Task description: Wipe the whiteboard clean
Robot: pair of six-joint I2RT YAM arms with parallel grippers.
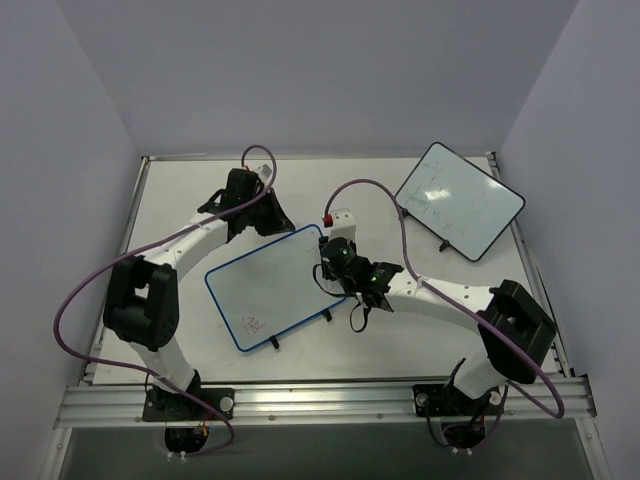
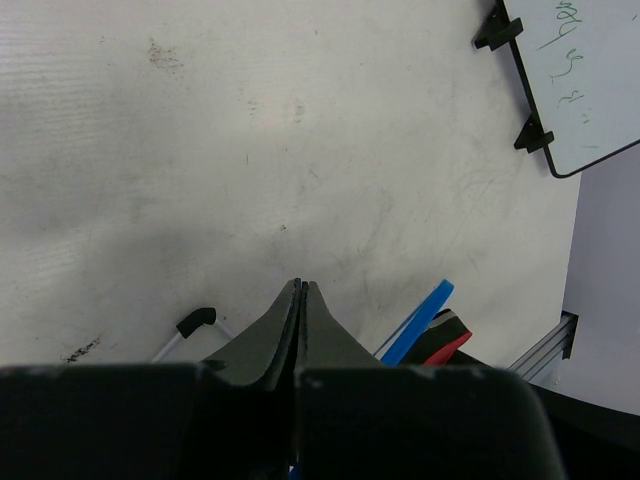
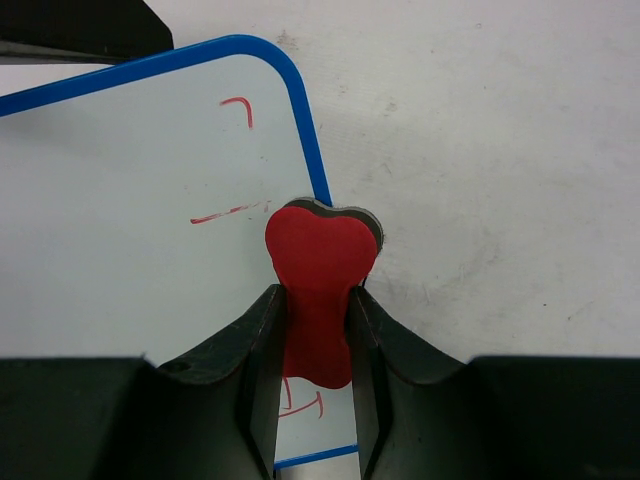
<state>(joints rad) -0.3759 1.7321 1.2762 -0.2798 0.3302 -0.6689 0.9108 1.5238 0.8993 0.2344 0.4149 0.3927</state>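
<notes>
The whiteboard (image 1: 285, 285), blue-rimmed with small black feet, lies mid-table and carries red scribbles (image 1: 253, 323) near its front corner. In the right wrist view, red marks (image 3: 226, 213) show on its white face (image 3: 120, 250). My right gripper (image 3: 315, 292) is shut on a red bone-shaped eraser (image 3: 321, 255), whose pad rests at the board's right rim. In the top view this gripper (image 1: 332, 268) sits at the board's right edge. My left gripper (image 2: 301, 284) is shut at the board's far edge (image 1: 265, 218), with nothing between its jaws.
A second whiteboard (image 1: 458, 198) with a black rim and faint dark marks stands at the back right, also seen as a corner (image 2: 580, 80) in the left wrist view. The white table (image 1: 180, 200) is scuffed. Metal rails (image 1: 320, 400) run along the front edge.
</notes>
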